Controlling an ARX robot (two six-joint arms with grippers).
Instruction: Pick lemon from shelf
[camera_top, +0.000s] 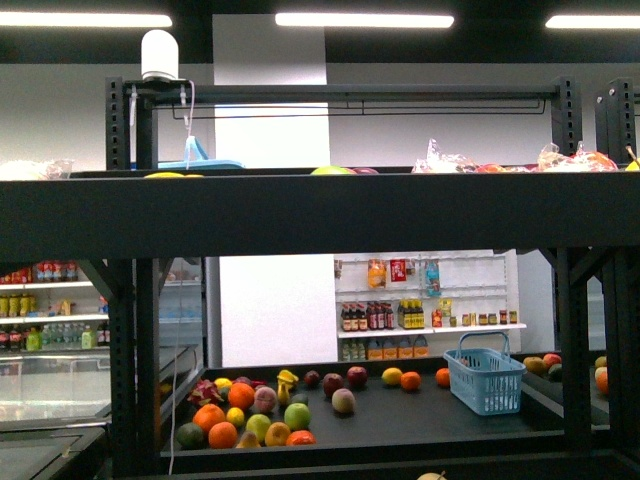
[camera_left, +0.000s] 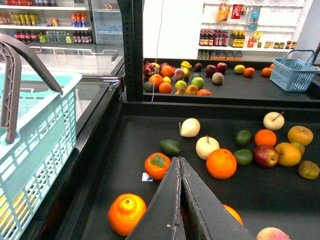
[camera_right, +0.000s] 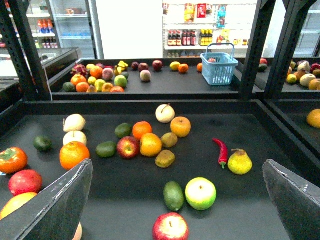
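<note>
Right gripper (camera_right: 175, 200) agape above shelf (camera_right: 150, 107)

Long fluorescent ceiling lights (camera_top: 363, 19) glowed against a dark ceiling. The far wall (camera_top: 270, 310) was pale, nearly white. Against it, to the right, stood white store shelving (camera_top: 430, 330) stocked with bottles and hanging packets. On the far left, glass-fronted coolers (camera_top: 50, 310) held rows of drinks, and a low glass-topped chest case (camera_left: 75, 60) sat nearer in front of them.
</note>
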